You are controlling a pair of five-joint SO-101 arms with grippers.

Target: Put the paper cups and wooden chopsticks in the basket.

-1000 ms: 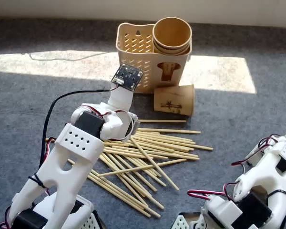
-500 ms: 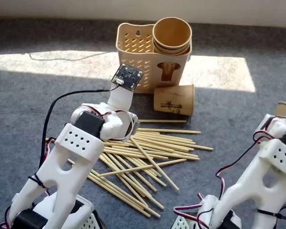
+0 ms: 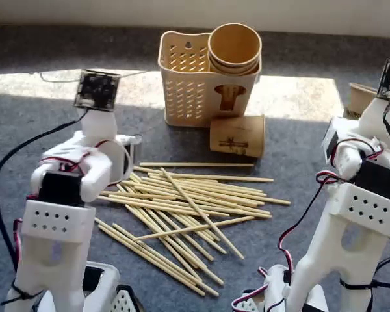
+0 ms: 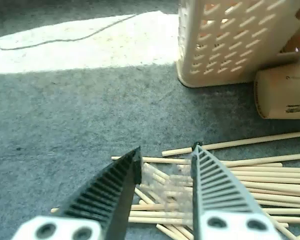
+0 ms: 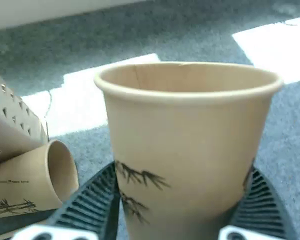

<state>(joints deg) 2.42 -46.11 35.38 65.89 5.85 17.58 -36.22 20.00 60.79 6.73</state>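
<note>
Nearest the arms, the wooden chopsticks [image 3: 188,208] lie in a loose, criss-crossed heap on the grey carpet [image 3: 299,169]. The left claw [image 4: 166,154] hangs over the heap's left end with its fingers spread and nothing between them. Several sticks lie right under the gap, and one long stick runs just beyond the fingertips. Whether the tips touch any stick I cannot tell. Over on the right, the right claw [image 5: 182,180] pinches a paper cup [image 5: 187,145] from both sides. That cup is upright, mouth up, and well apart from the heap. Beyond the chopsticks a second cup [image 3: 237,135] lies on its side, mouth toward the right arm, close against the foot of the basket [image 3: 188,91]. The basket stands upright, and stacked cups [image 3: 234,47] sit in its right end, rising above the rim. Behind the basket a sunlit patch [image 3: 299,97] crosses the carpet.
</note>
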